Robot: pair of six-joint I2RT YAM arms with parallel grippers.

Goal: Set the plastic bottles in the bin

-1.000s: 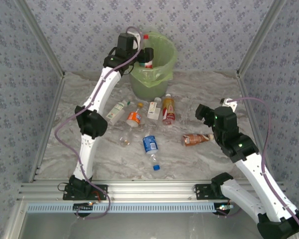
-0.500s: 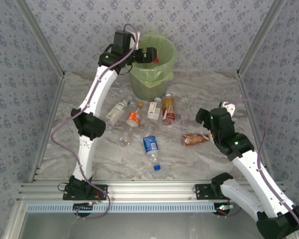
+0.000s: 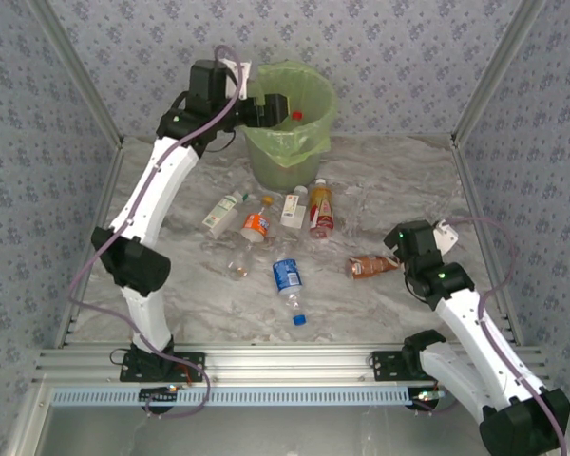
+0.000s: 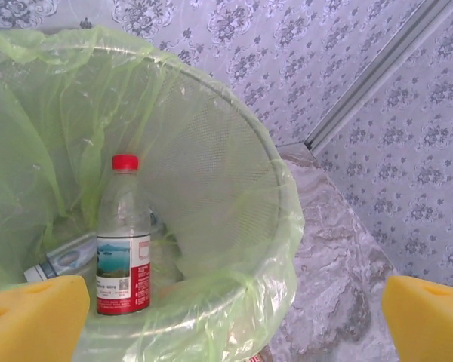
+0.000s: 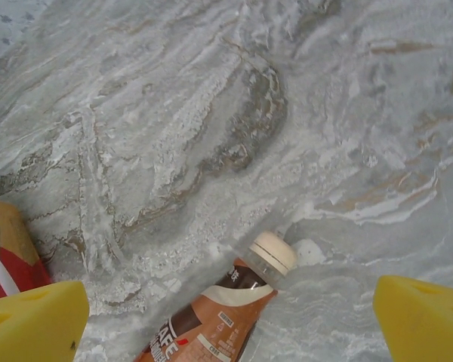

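The bin [image 3: 290,128], lined with a light-green bag, stands at the back of the table. My left gripper [image 3: 274,106] hangs open over its near-left rim, nothing between the yellow pads [image 4: 32,317]. Inside the bin [image 4: 234,188] a clear bottle with a red cap and red label [image 4: 123,249] stands upright, and another bottle [image 4: 60,260] lies at the bottom. My right gripper [image 3: 396,245] is open just above the brown bottle [image 3: 372,265]. That bottle [image 5: 211,320] lies between the spread pads [image 5: 426,317], its cream cap [image 5: 273,253] pointing away.
Several more bottles lie in front of the bin: a green-labelled white one [image 3: 225,213], an orange one [image 3: 256,225], a white one [image 3: 293,207], a red-orange one [image 3: 321,209], a crushed clear one [image 3: 237,267] and a blue one [image 3: 287,276]. Patterned walls enclose the table.
My left gripper opened and let the red-capped bottle drop into the bin, then rose. My right arm came down and forward over the brown bottle.
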